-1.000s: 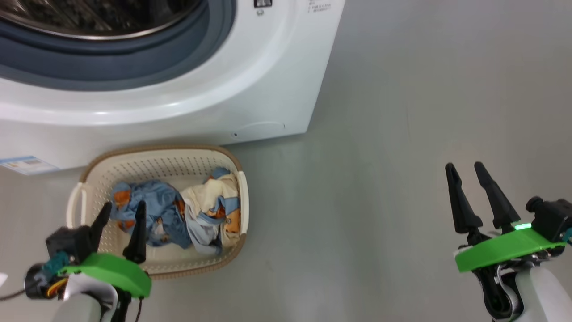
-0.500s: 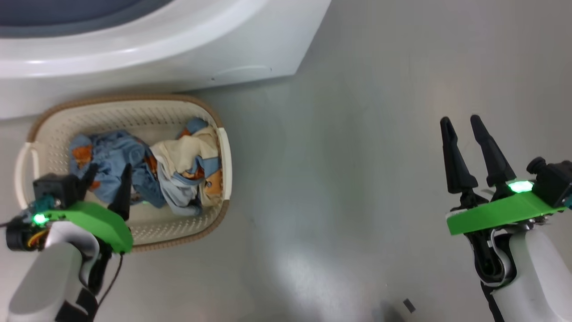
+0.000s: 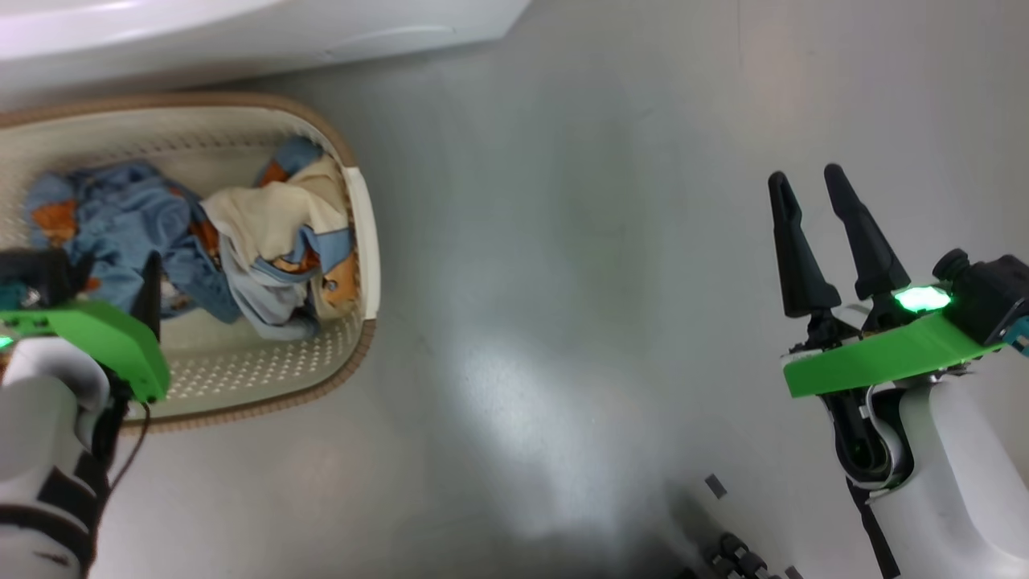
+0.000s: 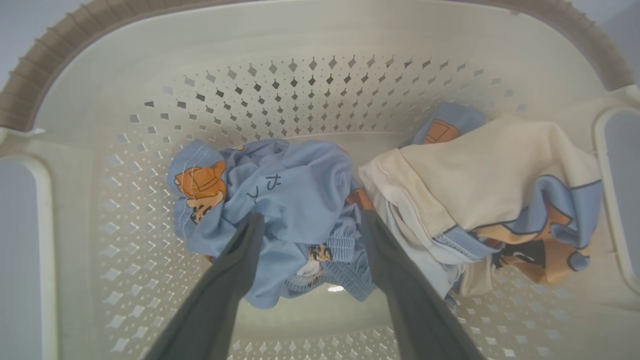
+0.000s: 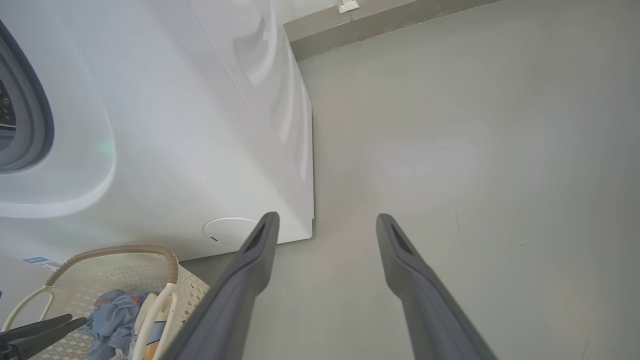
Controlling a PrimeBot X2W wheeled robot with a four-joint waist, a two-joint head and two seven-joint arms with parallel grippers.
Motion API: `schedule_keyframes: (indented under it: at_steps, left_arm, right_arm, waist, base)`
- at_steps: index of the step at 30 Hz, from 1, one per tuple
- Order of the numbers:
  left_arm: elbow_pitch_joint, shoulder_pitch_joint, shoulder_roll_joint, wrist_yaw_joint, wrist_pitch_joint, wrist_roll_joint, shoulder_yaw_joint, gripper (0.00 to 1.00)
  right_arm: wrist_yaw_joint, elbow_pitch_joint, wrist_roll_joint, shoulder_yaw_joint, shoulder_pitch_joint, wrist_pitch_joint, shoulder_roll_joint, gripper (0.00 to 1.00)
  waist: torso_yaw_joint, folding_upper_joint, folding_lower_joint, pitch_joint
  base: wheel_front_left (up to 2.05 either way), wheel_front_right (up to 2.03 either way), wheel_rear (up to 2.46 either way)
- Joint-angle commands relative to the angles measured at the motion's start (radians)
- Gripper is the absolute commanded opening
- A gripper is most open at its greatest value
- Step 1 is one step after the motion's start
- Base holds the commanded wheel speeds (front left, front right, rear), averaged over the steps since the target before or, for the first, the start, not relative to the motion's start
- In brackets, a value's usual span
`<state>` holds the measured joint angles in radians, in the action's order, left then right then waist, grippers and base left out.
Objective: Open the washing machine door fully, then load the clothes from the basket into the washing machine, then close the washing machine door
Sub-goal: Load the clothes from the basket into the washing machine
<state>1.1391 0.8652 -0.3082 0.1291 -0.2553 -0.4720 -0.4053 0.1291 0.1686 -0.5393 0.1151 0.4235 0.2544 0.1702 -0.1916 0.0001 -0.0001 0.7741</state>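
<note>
The cream basket (image 3: 359, 241) with a brown rim stands on the floor before the white washing machine (image 3: 241, 28). In it lie the clothes (image 3: 265, 241): a crumpled blue garment (image 4: 295, 185) and a cream and blue one (image 4: 490, 175) with orange prints. My left gripper (image 4: 311, 218) is open over the basket, its fingers above the blue garment, and it shows at the head view's left edge (image 3: 108, 277). My right gripper (image 3: 804, 178) is open over bare floor far to the right, holding nothing (image 5: 327, 218). The washing machine door is out of view.
The grey gasket (image 5: 30, 115) of the machine's opening shows at the left of the right wrist view. Grey floor (image 3: 563, 281) stretches between the basket and my right arm. A skirting line (image 5: 380, 22) runs along the far wall.
The head camera has tilted down, so machine and basket slid up and left in its picture. My left gripper sits lower above the clothes. Both grippers stay open.
</note>
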Motion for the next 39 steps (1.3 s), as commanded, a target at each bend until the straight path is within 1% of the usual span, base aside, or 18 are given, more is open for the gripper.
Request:
schedule_keyframes:
  at_steps: [1,6,10,16,21,25,26,27,28,34,39]
  left_arm:
    - [0.024,0.025,-0.052,0.002,-0.006,-0.007,0.004,1.0]
    - [0.085,0.095,-0.066,0.002,0.0,-0.004,-0.035,1.0]
    - [0.11,0.133,-0.073,0.001,0.007,0.003,-0.045,1.0]
    - [0.138,0.181,-0.092,-0.007,0.054,0.018,-0.067,1.0]
    - [0.146,0.194,-0.082,-0.019,0.093,0.03,-0.089,1.0]
    - [0.149,0.193,-0.085,-0.021,0.116,0.031,-0.099,1.0]
    - [0.149,0.193,-0.085,-0.023,0.12,0.031,-0.1,0.45]
    - [0.149,0.192,-0.085,-0.023,0.125,0.03,-0.101,0.18]
    - [0.15,0.192,-0.085,-0.022,0.13,0.029,-0.103,0.0]
    - [0.151,0.18,-0.076,-0.023,0.117,0.01,-0.097,0.0]
    - [0.151,0.154,-0.064,-0.025,0.077,-0.034,-0.063,0.0]
  right_arm:
    - [0.002,-0.029,0.011,0.022,-0.012,0.007,0.003,1.0]
    - [0.002,-0.04,0.012,0.034,-0.005,0.007,0.004,1.0]
    - [0.002,-0.047,0.013,0.04,-0.003,0.007,0.004,1.0]
    - [0.002,-0.06,0.013,0.051,0.004,0.007,0.005,1.0]
    - [0.002,-0.063,0.013,0.057,0.002,0.007,0.008,1.0]
    - [0.002,-0.065,0.013,0.064,0.0,0.007,0.009,1.0]
    - [0.002,-0.065,0.013,0.065,0.0,0.007,0.009,1.0]
    - [0.002,-0.065,0.014,0.066,0.0,0.007,0.009,1.0]
    - [0.002,-0.065,0.014,0.067,0.0,0.007,0.008,1.0]
    - [0.002,-0.059,0.015,0.067,0.001,0.007,0.006,1.0]
    - [0.002,-0.054,0.015,0.062,0.002,0.007,0.006,1.0]
  waist:
    - [-0.02,-0.0001,0.0001,0.043]
    - [-0.028,-0.0001,0.0001,0.08]
    - [-0.032,-0.0001,0.0001,0.098]
    - [-0.046,-0.0001,0.0001,0.129]
    - [-0.052,-0.0001,0.0001,0.137]
    - [-0.06,-0.0001,0.0001,0.136]
    - [-0.062,-0.0001,0.0001,0.135]
    - [-0.063,-0.0001,0.0001,0.134]
    - [-0.064,-0.0001,0.0001,0.132]
    - [-0.057,-0.0001,0.0001,0.11]
    - [-0.042,-0.0001,0.0001,0.068]
  base:
    - [0.0,0.0,0.0]
    - [0.0,0.0,0.0]
    - [0.0,0.0,0.0]
    - [0.0,0.0,0.0]
    - [0.0,0.0,0.0]
    - [0.0,0.0,0.0]
    - [0.0,0.0,0.0]
    - [0.0,0.0,0.0]
    - [0.0,0.0,0.0]
    - [0.0,0.0,0.0]
    - [0.0,0.0,0.0]
